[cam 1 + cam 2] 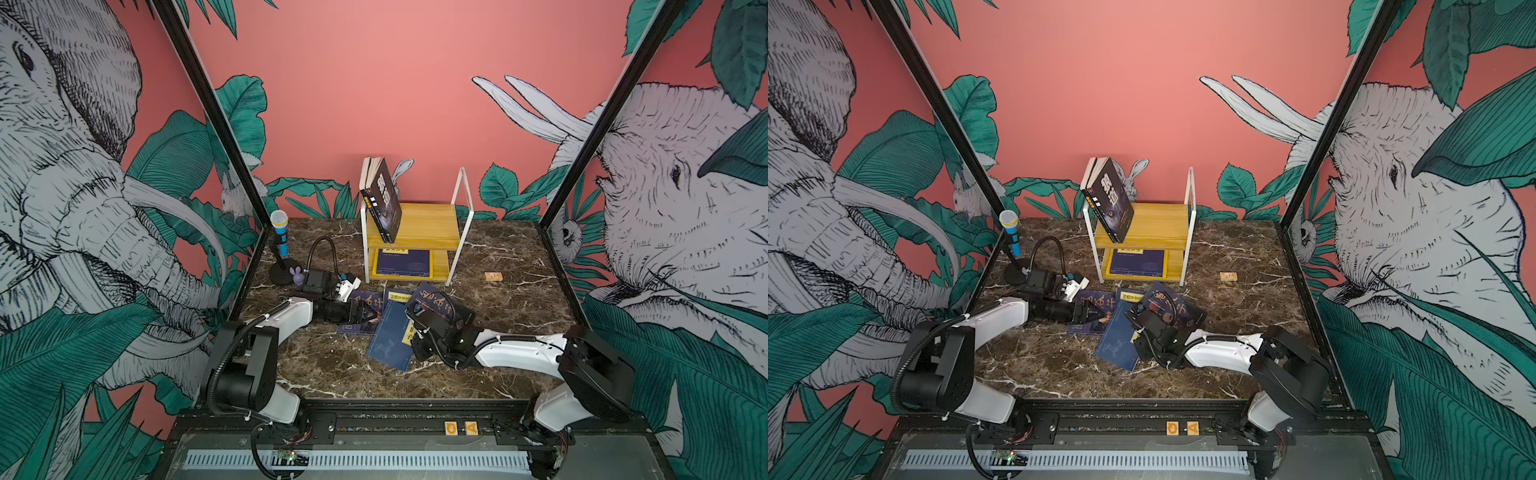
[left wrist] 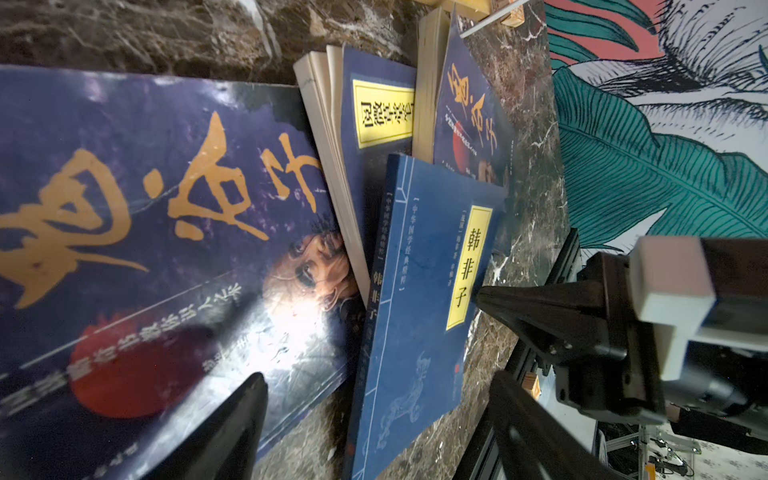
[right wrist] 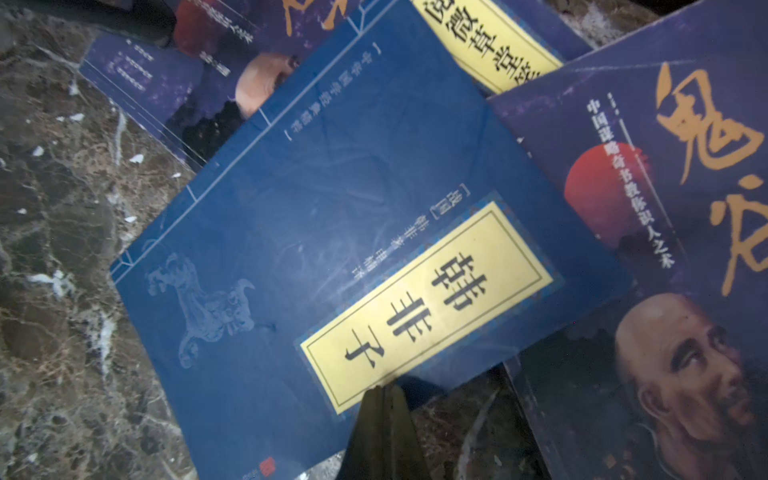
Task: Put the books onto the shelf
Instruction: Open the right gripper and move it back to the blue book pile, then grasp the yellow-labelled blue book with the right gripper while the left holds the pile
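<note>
Right fingers (image 3: 376,428) shut at blue book (image 3: 332,208) edge; bare marble (image 3: 62,291) alongside.

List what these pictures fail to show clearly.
- Lower-tier book: both top views, upper board covers its far edge; title too small.
- Black book: both top views, hides what leans behind it.
- Right gripper: right wrist view, dim; under or against the blue book, cannot tell.

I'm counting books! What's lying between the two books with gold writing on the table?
Two navy books: the far yellow-label book partly under the near yellow-label book. Both top views show it.
</note>
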Controlling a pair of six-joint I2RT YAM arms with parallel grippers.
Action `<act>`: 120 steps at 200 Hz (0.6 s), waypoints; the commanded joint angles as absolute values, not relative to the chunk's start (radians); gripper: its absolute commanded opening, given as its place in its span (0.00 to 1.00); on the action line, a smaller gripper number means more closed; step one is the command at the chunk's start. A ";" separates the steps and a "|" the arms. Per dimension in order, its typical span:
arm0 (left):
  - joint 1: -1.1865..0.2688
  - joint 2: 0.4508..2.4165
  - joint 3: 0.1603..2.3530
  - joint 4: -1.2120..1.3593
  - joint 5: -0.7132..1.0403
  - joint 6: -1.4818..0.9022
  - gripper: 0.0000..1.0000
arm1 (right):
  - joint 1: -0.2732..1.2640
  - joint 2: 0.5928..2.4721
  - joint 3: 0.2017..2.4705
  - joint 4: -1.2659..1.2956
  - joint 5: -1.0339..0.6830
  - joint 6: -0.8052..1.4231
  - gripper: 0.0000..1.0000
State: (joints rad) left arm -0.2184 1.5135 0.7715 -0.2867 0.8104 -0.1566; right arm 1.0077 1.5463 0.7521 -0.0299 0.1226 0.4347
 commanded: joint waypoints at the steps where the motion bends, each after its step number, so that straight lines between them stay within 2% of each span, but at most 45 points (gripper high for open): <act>1: -0.233 1.526 0.804 -0.315 0.800 -0.191 0.83 | 1.012 1.559 0.739 0.012 0.143 0.450 0.00; 21: -0.251 1.560 0.811 -0.306 0.802 -0.204 0.81 | 1.011 1.567 0.713 0.039 0.153 0.449 0.00; 48: -0.286 1.601 0.860 -0.348 0.796 -0.191 0.72 | 1.011 1.575 0.714 0.023 0.158 0.453 0.00; 120: -0.358 1.724 0.977 -0.427 0.764 -0.173 0.69 | 1.011 1.594 0.686 0.051 0.175 0.443 0.00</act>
State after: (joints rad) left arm -0.3256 1.6939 0.9367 -0.3759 0.7650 -0.1867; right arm 1.0080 1.5772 0.7181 0.0292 0.1471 0.4381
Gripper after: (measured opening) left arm 0.699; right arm 0.045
